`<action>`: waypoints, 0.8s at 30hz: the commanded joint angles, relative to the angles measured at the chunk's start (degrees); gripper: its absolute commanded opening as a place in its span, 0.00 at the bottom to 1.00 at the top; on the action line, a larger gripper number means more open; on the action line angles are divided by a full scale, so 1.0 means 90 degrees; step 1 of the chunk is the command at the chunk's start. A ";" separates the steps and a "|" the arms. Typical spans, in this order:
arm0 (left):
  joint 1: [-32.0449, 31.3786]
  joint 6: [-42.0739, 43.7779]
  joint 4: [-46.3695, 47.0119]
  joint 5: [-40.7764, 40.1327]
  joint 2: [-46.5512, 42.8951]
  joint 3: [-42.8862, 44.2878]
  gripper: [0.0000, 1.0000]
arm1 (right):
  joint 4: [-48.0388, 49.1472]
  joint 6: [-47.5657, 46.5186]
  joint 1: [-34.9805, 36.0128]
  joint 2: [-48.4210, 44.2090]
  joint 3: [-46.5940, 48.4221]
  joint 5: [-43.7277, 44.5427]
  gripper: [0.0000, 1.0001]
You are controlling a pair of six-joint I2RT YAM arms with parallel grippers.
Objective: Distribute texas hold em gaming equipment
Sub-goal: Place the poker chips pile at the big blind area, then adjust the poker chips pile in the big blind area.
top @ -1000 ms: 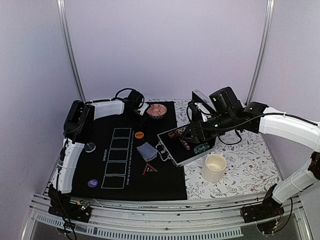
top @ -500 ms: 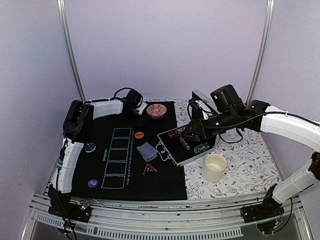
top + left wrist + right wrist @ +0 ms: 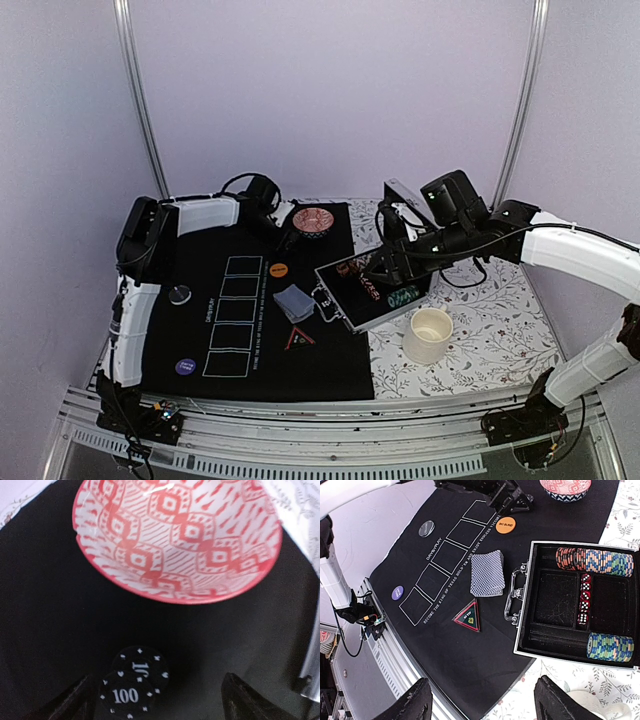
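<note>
Item: poker set, partly laid out on a black mat (image 3: 545, 515) on the desk (image 3: 500, 330); cards (image 3: 487, 573), triangle marker (image 3: 468, 616) and orange disc (image 3: 505, 525), purple disc (image 3: 397, 592) and black disc (image 3: 426, 528) lay on the mat. The open case (image 3: 555, 597) held two rows of striped chips (image 3: 592, 561) and red dice (image 3: 584, 597). The left claw (image 3: 159, 700) was spread wide and gripped nothing, with two overlapping black chips (image 3: 131, 685) flat between its fingers, just short of the red bowl (image 3: 175, 540). The right claw (image 3: 487, 702) hung wide open and empty above the case. Hazards, as judged: closing on the overlapped pair could squirt one chip loose; reaching further could shove the bowl; a descent onto the packed rows could drag out extra chips or catch the case wall.
</note>
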 commanded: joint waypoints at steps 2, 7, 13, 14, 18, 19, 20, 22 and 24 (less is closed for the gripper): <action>0.0085 -0.0080 0.0632 0.0826 -0.1207 -0.0754 0.89 | -0.0048 -0.0065 -0.0008 -0.0213 0.0148 0.0009 0.72; 0.0298 -0.0468 0.0833 -0.0020 -0.1776 -0.1364 0.89 | -0.0047 -0.0066 -0.0007 -0.0303 0.0066 0.0057 0.72; 0.0456 -0.0601 0.0449 -0.1332 -0.1617 -0.1584 0.62 | -0.0030 -0.0086 -0.0007 -0.0323 0.0010 0.0068 0.72; 0.0453 -0.0585 0.0343 -0.1483 -0.1508 -0.1543 0.56 | -0.0025 -0.0078 -0.0001 -0.0320 0.0010 0.0068 0.72; 0.0448 -0.0590 0.0274 -0.1359 -0.1181 -0.1531 0.50 | -0.0010 -0.0095 -0.0008 -0.0322 0.0010 0.0079 0.72; 0.0448 -0.0591 0.0348 -0.1315 -0.1128 -0.1537 0.50 | -0.0015 -0.0103 -0.0004 -0.0311 0.0010 0.0075 0.72; 0.0448 -0.0596 0.0388 -0.1298 -0.1050 -0.1501 0.50 | -0.0013 -0.0112 -0.0007 -0.0301 0.0010 0.0070 0.72; 0.0447 -0.0583 0.0369 -0.1243 -0.0870 -0.1366 0.50 | -0.0017 -0.0124 -0.0005 -0.0287 0.0010 0.0079 0.72; 0.0443 -0.0575 0.0268 -0.1148 -0.0663 -0.1207 0.50 | -0.0015 -0.0117 -0.0008 -0.0300 0.0010 0.0086 0.72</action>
